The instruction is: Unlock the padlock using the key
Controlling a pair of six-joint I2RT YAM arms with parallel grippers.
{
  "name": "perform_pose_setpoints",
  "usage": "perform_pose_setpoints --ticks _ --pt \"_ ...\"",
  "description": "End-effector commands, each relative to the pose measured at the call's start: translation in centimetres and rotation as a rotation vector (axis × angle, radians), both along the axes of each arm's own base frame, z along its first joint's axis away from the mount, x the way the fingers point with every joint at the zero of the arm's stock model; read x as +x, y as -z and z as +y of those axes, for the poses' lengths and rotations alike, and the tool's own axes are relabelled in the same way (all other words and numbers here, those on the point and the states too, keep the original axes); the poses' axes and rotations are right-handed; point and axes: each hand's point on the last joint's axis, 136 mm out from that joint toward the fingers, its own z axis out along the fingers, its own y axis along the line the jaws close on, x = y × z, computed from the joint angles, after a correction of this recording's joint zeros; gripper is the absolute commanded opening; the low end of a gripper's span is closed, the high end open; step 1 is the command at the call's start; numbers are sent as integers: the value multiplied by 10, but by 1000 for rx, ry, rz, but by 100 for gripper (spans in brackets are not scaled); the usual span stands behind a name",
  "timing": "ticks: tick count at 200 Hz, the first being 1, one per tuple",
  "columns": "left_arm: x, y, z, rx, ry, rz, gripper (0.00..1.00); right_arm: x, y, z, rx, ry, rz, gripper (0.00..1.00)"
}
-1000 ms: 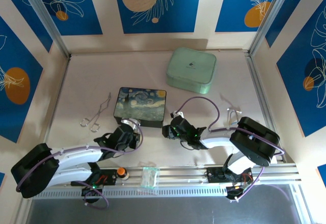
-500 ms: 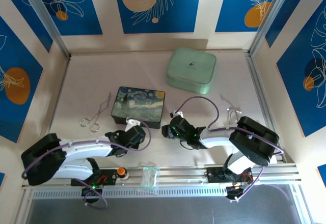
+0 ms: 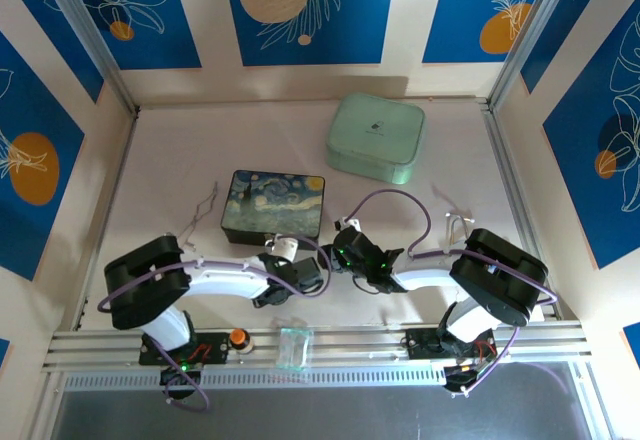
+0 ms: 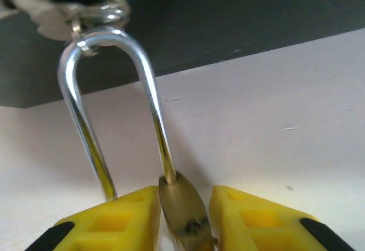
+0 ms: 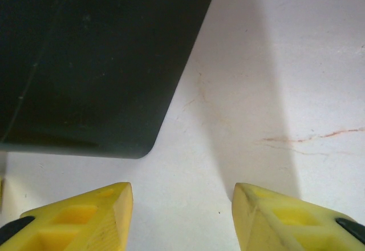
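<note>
the padlock (image 4: 181, 215) stands edge-on at 6 o'clock in the left wrist view. its brass body is pinched between the two yellow fingers (image 4: 117, 222) of the left end effector (image 4: 182, 208), which press on both of its sides. its silver shackle (image 4: 111, 108) rises toward 11 o'clock. a small ring (image 4: 105, 10) hangs on the top of the bend, with a pale blurred piece of metal (image 4: 40, 20) beside it at 9 o'clock; i cannot tell whether that is the key. behind them the dark patterned box (image 3: 275, 205) stands on the pale counter (image 3: 180, 150). from above, the left end effector sits at 6 o'clock of that box, near its front edge. the right end effector (image 5: 182, 214) is spread wide over bare counter, with the box's rounded corner at 10 o'clock of it. seen from above it lies just at 2 o'clock of the left one.
</note>
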Motion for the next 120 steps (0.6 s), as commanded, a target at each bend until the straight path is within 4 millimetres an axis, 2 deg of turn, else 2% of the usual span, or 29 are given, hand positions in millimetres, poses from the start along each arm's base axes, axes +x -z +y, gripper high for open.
perform_pose_setpoints --ticks 1,26,51,65,82,120 --pt "-7 0 -11 -5 -13 25 30 -15 32 -15 -73 9 102 50" --pt "-11 -2 -20 -13 -2 37 28 -15 34 -17 -71 17 106 50" --pt "-15 1 -20 6 -24 60 30 -15 35 -18 -68 22 111 50" --pt "-17 4 -22 -3 -23 76 34 -15 36 -19 -67 26 112 51" --pt "-19 4 -25 -18 -13 88 43 -15 35 -20 -64 26 112 51" --pt "-20 -18 -35 -118 -3 78 45 -17 22 -17 1 0 57 51"
